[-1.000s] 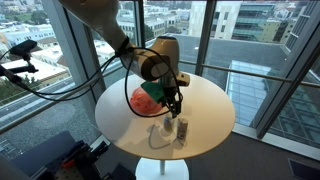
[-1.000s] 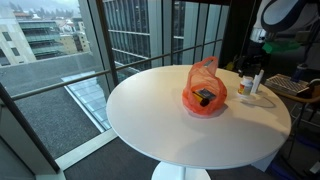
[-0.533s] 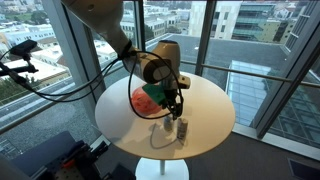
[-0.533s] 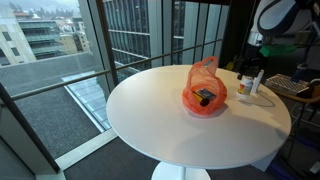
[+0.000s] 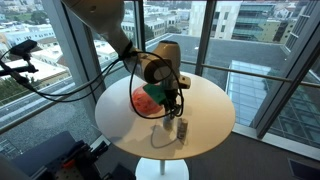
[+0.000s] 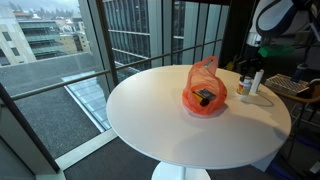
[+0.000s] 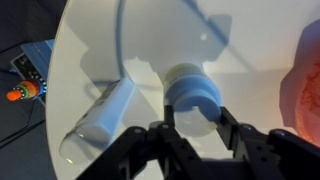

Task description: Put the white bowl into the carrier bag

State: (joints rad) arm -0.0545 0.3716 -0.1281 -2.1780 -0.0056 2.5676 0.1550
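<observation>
- While the bowl (image 7: pixel 192 92) stood on the worktop (image 7: pixel 110 50), the task proper was not yet done: it was outside the bag (image 6: pixel 203 92), upright, near the worktop's edge and just beside a white bottle (image 7: pixel 100 118).
- The gripper (image 7: pixel 197 135) hung above the bowl with its jaws about half closed and still closing, the bowl's top between them. In the wrist view the bowl showed in the gap, one finger (image 7: pixel 160 140) on either side of it and neither touching.
- By my reading, the approach was over and the arm was lined up for the grasp. The rest of the closing on the bowl, the lift, the carry to the bag and the release all remained.
- The bag lay slumped on the worktop, red-orange, apart from the bowl but near it. Its mouth looked loosely open in an exterior view, and something dark lay inside it that I could not identify.
- I would judge the bottle a hazard, since it stood close enough to be knocked as the fingers closed.
- No brand, label or writing could be read on the bowl, bottle or bag; all were too small or too blurred to show any.
</observation>
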